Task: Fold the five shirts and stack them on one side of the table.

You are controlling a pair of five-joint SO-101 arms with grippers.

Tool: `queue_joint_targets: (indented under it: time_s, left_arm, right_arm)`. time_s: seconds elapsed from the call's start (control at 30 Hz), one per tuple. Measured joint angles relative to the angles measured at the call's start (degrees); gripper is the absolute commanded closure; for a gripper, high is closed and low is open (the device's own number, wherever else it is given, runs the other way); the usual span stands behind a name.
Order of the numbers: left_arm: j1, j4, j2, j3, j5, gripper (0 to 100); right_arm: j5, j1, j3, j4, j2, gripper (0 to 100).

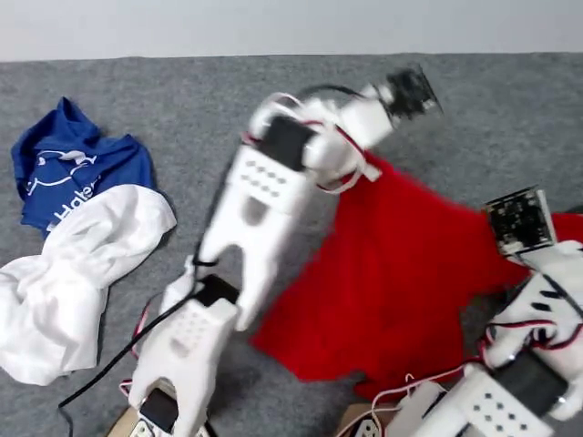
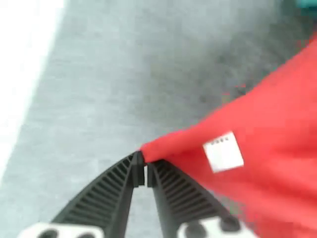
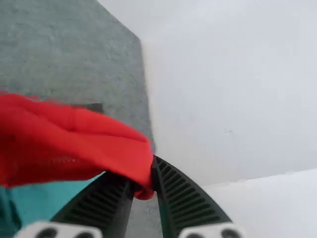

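Observation:
A red shirt [image 1: 401,273] hangs stretched between the two arms above the grey table. My left gripper [image 2: 141,161] is shut on one pointed corner of it, and a white label [image 2: 223,151] shows on the cloth nearby. In the high view that corner sits near the table's middle back, at the left gripper [image 1: 366,166]. My right gripper [image 3: 146,181] is shut on a bunched fold of the red shirt [image 3: 74,144] at its right edge. A blue shirt [image 1: 73,168] and a white shirt [image 1: 73,273] lie crumpled at the left.
The grey felt table [image 1: 182,91] ends at a white wall along the back. A teal cloth [image 3: 29,203] shows under the red shirt by the right gripper. The right arm's body [image 1: 528,364] stands at the front right and the left arm's base [image 1: 178,364] at the front left.

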Motion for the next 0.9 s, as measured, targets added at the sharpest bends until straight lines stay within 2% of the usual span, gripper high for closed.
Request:
queue_joint_targets:
  time_s: [0.2,0.4,0.6,0.9]
  left_arm:
    - [-3.78,0.18,-13.54,-0.18,1.67,100]
    - [-5.01,0.35,-26.64,-0.18,2.02,100]
    - [-5.27,0.35,-39.56,-0.79,2.02,100]
    - [-13.1,0.35,-56.09,4.31,1.85,100]
  right_arm:
    - [-4.48,-2.81,-0.44,5.45,-2.73,98.8]
    - [-9.76,-3.08,-10.2,5.71,-2.81,98.8]
    - [-10.55,-3.25,-21.27,5.71,-3.87,98.8]
    - [-10.55,-3.34,-35.52,5.71,-3.96,98.8]
